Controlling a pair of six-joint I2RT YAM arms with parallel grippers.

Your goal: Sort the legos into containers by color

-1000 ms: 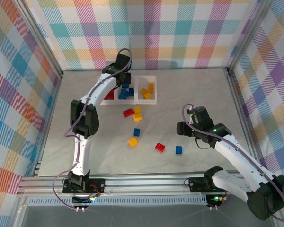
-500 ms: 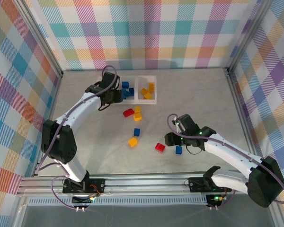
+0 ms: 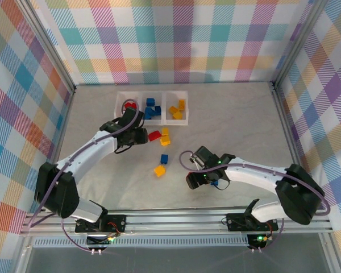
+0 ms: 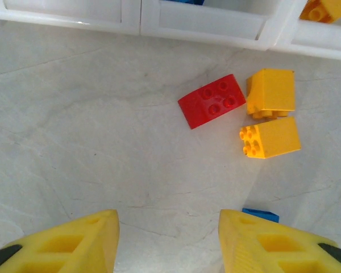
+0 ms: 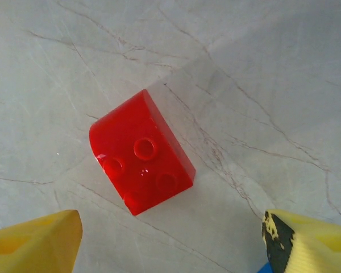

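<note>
Left gripper [image 4: 167, 244], yellow plastic fingers apart over bare grey marbled tabletop [image 4: 74, 142]; ahead, a glossy red round-topped four-stud plastic brick [image 4: 212, 102] lies just beside two yellow-orange plastic bricks [image 4: 271, 136], near the white plastic tray wall [image 4: 204, 25]; blue brick edge [image 4: 260, 214] by right finger.

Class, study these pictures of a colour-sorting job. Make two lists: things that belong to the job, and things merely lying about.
Belong to the job: whitish plastic three-compartment tray; red plastic brick; second red plastic brick near the tray; yellow-orange plastic brick; second yellow-orange brick; small blue plastic brick.

Lying about: multicoloured checked walls; metal frame rail; grey marbled tabletop.
</note>
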